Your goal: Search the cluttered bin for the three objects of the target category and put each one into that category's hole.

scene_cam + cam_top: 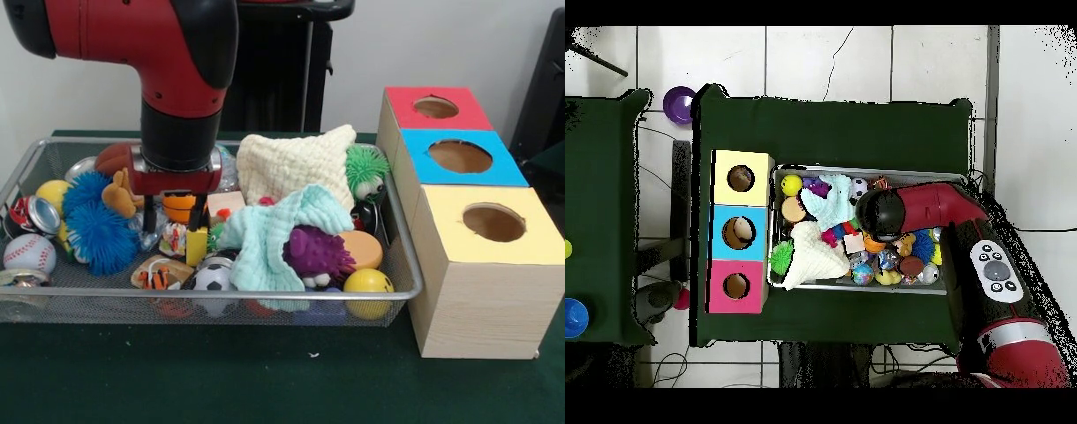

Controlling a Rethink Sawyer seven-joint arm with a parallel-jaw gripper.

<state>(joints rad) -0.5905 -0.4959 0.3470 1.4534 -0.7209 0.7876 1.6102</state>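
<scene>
The hand (172, 221), fingers spread, hangs inside the bin (402, 256), in front of an orange ball (179, 208).

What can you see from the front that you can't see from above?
Only the front view shows the gripper open over the toys, and the baseball at the bin's end. Only the overhead view shows the purple bowl and the floor tiles. Both show the bin, the three boxes with holes, and the mint cloth.
</scene>
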